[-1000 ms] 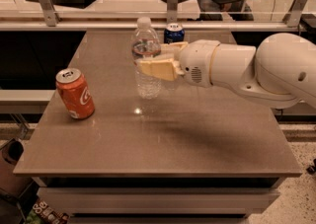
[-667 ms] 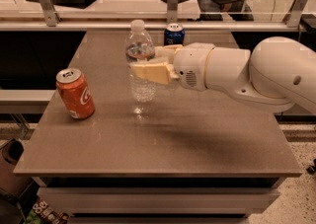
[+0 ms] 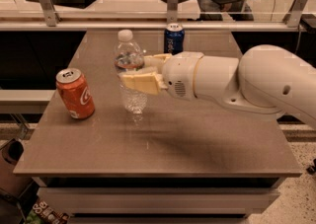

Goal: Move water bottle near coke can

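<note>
Clear ribbed plastic water bottle with its white cap, clenched upright in my cream gripper over the brown table, orange-red coke can standing apart beside it.

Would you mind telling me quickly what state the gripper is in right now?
Gripper: closed on the water bottle, gripping its midsection, a short way from the coke can.
</note>
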`<state>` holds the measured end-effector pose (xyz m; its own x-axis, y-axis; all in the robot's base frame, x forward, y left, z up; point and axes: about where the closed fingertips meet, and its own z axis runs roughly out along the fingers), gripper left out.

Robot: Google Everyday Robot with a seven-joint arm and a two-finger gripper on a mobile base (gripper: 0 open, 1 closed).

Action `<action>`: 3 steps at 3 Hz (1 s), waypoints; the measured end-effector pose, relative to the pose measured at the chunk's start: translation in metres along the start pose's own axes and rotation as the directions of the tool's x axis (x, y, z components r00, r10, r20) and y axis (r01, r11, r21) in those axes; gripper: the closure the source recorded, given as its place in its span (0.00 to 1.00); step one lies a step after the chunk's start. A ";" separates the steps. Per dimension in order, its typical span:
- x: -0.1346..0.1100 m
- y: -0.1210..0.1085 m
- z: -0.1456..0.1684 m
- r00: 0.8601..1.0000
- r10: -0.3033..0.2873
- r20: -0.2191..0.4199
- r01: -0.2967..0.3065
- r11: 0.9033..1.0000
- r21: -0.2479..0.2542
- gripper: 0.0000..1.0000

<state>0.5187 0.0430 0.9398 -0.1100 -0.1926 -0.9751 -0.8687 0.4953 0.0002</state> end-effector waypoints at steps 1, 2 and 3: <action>0.007 0.014 0.009 1.000 0.004 -0.022 -0.004 1.000 -0.009 1.00; 0.012 0.026 0.019 1.000 0.009 -0.016 -0.010 0.999 -0.032 1.00; 0.015 0.035 0.028 1.000 0.013 -0.003 -0.013 0.998 -0.055 1.00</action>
<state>0.4996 0.0810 0.9191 -0.1227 -0.1886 -0.9744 -0.8924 0.4505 0.0252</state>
